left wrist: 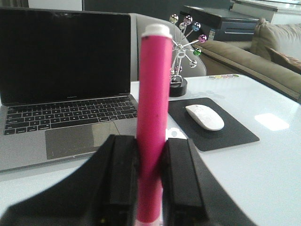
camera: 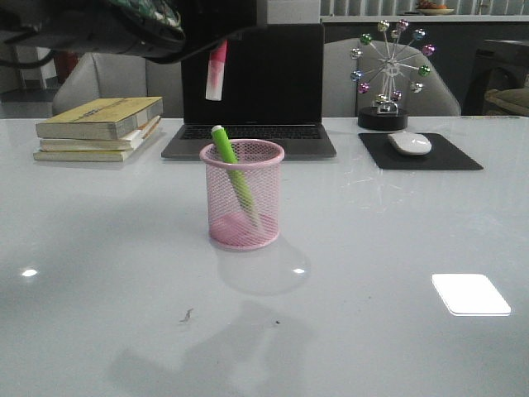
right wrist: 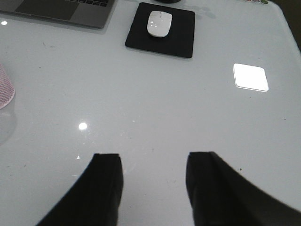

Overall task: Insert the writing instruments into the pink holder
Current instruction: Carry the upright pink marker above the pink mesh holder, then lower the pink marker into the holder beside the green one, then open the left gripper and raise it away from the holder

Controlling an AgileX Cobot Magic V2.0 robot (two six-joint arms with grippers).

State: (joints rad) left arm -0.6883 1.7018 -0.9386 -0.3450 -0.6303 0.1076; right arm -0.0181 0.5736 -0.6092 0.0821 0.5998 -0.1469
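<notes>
The pink marker (left wrist: 151, 141), judged light, rigid and smooth-sided, is clamped by the closed left gripper (left wrist: 150, 188) and hangs cap-down above the pink holder (camera: 241, 207), where the green marker (camera: 234, 178) is already leaned. The right gripper (right wrist: 153, 188) is held wide apart and empty over the table (right wrist: 164, 117). A mid-barrel hold is judged best against slipping.

Bright overhead light, square glare on glossy table (camera: 470, 294), soft shadows, mild blur

The left tool (left wrist: 150, 188) sits raised at the upper left of the front frame, its fingers (left wrist: 122, 183) clamped on the pink marker (left wrist: 153, 117). The right tool (right wrist: 153, 188) hangs with fingers spread apart, holding nothing.
</notes>
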